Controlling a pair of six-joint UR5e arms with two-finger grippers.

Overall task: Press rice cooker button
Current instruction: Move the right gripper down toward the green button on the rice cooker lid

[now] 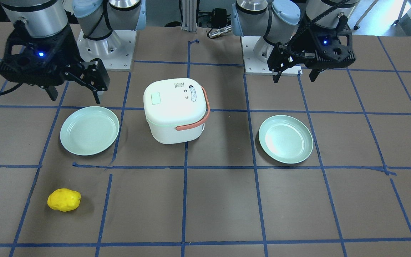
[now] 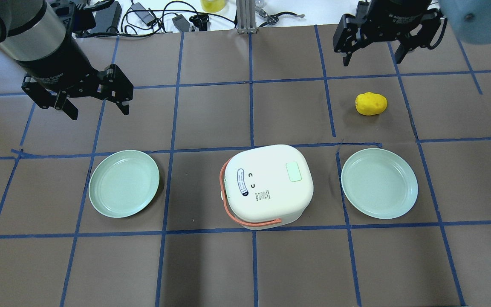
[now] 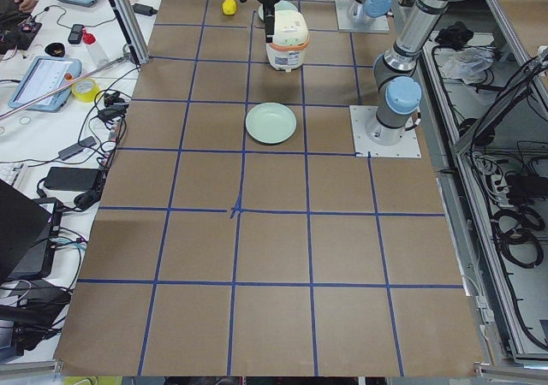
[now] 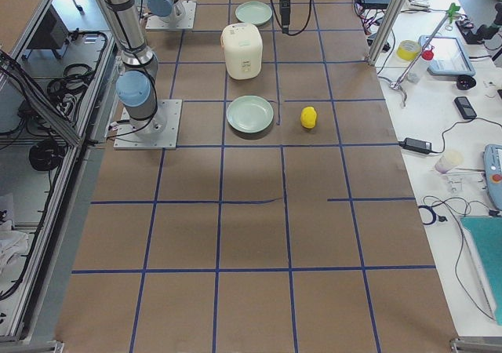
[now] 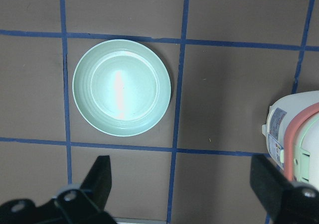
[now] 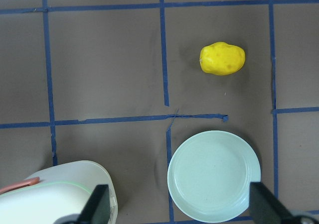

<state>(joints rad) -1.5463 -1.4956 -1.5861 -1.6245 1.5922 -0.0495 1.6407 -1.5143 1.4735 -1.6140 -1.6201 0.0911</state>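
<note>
The white rice cooker (image 2: 267, 187) with a coral handle stands mid-table, lid shut, with a pale green button (image 2: 294, 172) on the lid; it also shows in the front view (image 1: 175, 110). My left gripper (image 2: 98, 108) is open and empty, hovering above the table left of the cooker. My right gripper (image 2: 372, 59) is open and empty, high over the far right. In the left wrist view the cooker's edge (image 5: 294, 139) is at the right. In the right wrist view the cooker (image 6: 60, 191) is at the bottom left.
A pale green plate (image 2: 124, 183) lies left of the cooker and another plate (image 2: 379, 183) right of it. A yellow potato (image 2: 371, 103) lies beyond the right plate. Blue tape lines grid the brown table. Cables and gear lie along the far edge.
</note>
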